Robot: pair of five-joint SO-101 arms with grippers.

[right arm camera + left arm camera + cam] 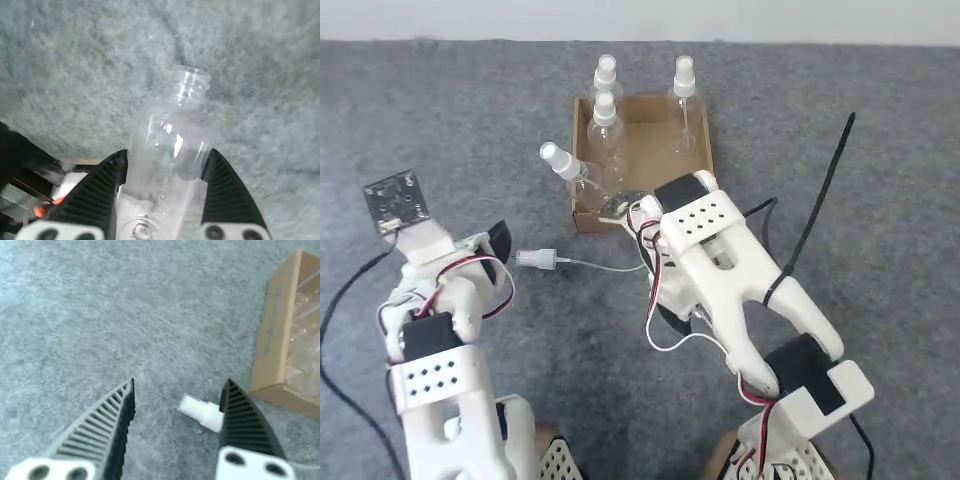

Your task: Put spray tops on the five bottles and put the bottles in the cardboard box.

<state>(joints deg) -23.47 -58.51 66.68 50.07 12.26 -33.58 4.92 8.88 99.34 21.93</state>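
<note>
bottle [167,150] base cut off at edge, cardboard box [272,340] cropped, spray top [200,412] partly behind right-hand claw

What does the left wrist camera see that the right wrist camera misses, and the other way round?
Left wrist view, not the right: a loose spray top lying on the carpet between the fingers of the open left end effector, and a corner of the cardboard box. Right wrist view, not the left: a clear bottle with no top, gripped by the right end effector. Both share the grey carpet.
</note>
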